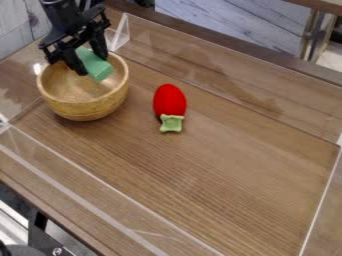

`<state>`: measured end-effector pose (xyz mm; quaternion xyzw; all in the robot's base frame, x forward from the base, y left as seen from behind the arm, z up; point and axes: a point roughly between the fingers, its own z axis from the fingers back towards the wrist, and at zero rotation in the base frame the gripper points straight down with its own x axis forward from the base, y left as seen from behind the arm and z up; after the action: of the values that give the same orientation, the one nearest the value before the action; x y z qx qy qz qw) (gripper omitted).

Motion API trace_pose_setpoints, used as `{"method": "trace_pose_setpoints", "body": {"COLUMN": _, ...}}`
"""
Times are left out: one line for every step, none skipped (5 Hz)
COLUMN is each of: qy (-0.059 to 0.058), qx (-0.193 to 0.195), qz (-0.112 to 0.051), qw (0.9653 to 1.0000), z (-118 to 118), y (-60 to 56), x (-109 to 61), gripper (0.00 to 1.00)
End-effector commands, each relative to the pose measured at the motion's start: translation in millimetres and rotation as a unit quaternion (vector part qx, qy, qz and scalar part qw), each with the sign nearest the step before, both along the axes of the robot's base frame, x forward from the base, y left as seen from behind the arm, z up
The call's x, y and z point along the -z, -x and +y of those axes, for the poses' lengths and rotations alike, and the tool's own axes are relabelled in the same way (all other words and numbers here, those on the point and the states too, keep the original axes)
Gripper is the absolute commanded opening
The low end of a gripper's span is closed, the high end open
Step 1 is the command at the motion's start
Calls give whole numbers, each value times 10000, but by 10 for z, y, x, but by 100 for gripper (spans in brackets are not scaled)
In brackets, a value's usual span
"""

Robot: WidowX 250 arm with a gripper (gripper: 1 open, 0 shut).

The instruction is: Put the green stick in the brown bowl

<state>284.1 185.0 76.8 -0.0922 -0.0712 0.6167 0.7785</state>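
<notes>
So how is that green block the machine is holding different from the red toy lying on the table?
The green stick is a flat mint-green block; the red toy is rounded, strawberry-like, with a pale green stem. The green stick is held tilted in the shut gripper over the brown bowl; the red toy lies loose on the table, right of the bowl. Both are small.

Arm (60,8) cut off at top edge
</notes>
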Motion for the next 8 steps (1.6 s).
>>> {"method": "trace_pose_setpoints", "body": {"qy": -170, "qx": -8, "qz": -146, "qw": 9997, "z": 47, "y": -40, "x": -111, "gripper": 0}}
{"method": "trace_pose_setpoints", "body": {"qy": -166, "qx": -14, "qz": -120, "qw": 9998, "z": 48, "y": -50, "x": -104, "gripper": 0}}
{"method": "trace_pose_setpoints", "body": {"qy": -147, "qx": -27, "qz": -100, "qw": 9998, "z": 49, "y": -59, "x": -114, "gripper": 0}}
{"method": "trace_pose_setpoints", "body": {"qy": -122, "qx": -28, "qz": -88, "qw": 9999, "z": 44, "y": -66, "x": -134, "gripper": 0}}
{"method": "trace_pose_setpoints", "body": {"qy": -102, "qx": -29, "qz": -73, "qw": 9999, "z": 38, "y": -73, "x": -148, "gripper": 0}}
{"method": "trace_pose_setpoints", "body": {"qy": -84, "qx": -31, "qz": -55, "qw": 9999, "z": 34, "y": -80, "x": -158, "gripper": 0}}
{"method": "trace_pose_setpoints", "body": {"qy": -63, "qx": -36, "qz": -40, "qw": 10000, "z": 29, "y": -87, "x": -174, "gripper": 0}}
{"method": "trace_pose_setpoints", "body": {"qy": -53, "qx": -49, "qz": -18, "qw": 10000, "z": 31, "y": -98, "x": -171, "gripper": 0}}
